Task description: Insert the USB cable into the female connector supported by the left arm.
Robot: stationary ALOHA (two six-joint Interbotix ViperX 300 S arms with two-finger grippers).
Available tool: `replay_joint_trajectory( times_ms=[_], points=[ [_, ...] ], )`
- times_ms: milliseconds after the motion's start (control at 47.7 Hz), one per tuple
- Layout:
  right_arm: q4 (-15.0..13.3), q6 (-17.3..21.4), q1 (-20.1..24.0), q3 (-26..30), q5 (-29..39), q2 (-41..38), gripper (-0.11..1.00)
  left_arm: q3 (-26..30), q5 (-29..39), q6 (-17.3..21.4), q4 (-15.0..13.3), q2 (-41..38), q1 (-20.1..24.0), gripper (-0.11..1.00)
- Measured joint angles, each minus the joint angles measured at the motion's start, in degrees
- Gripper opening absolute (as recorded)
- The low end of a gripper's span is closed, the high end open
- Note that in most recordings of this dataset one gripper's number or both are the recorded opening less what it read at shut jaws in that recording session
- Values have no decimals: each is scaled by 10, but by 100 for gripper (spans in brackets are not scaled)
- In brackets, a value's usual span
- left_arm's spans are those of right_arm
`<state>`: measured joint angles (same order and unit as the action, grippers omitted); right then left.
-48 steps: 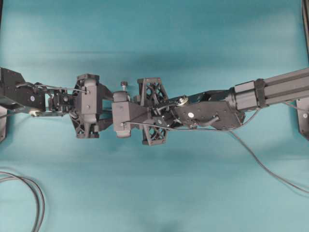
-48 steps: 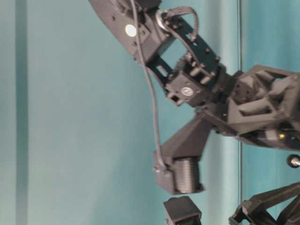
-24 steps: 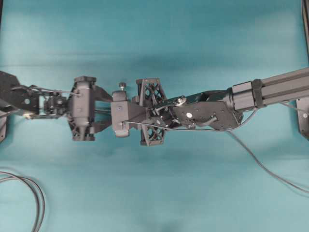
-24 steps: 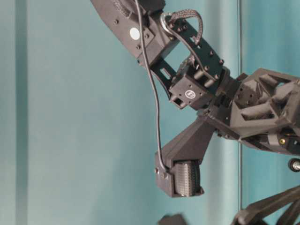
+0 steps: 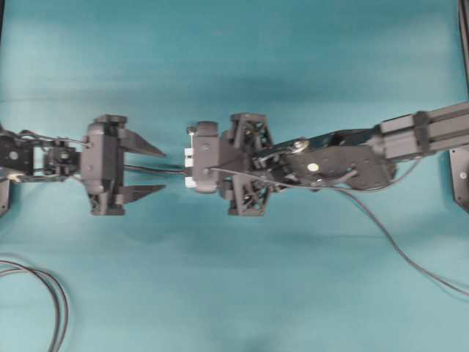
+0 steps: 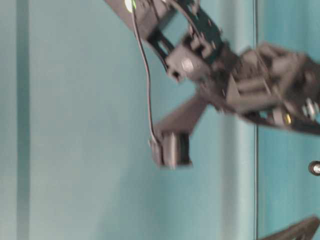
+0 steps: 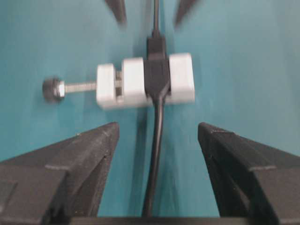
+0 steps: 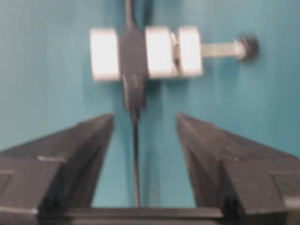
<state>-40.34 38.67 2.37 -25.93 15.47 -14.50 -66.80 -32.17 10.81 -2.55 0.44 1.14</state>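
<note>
Both jaws apart, holding nothing: left gripper (image 7: pixel 157 154) and right gripper (image 8: pixel 140 145) flank the female connector (image 7: pixel 145 79) lying on the teal table (image 5: pixel 234 44), USB cable (image 8: pixel 135 159) apparently plugged in; block looks light, rigid, cables limp; grip block's sides

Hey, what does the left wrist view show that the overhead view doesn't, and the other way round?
Only the left wrist view: the female connector's white segments split by a dark band, with cables entering from both sides.

Only the overhead view: both whole arms apart, and a loose cable loop at lower left.

Both: the connector resting on the teal table, the left tool open and off it, and the knobbed pin.
</note>
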Motion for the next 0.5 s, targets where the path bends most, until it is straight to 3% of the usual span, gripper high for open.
replay_joint_trajectory(
  times_ms=[252, 503],
  points=[
    [0, 4, -1, -104, -33, 97, 63, -76, -43, 0, 0, 89, 1, 75],
    [0, 4, -5, -171, -77, 170, 62, -109, -38, 0, -1, 182, 6, 75]
  ],
)
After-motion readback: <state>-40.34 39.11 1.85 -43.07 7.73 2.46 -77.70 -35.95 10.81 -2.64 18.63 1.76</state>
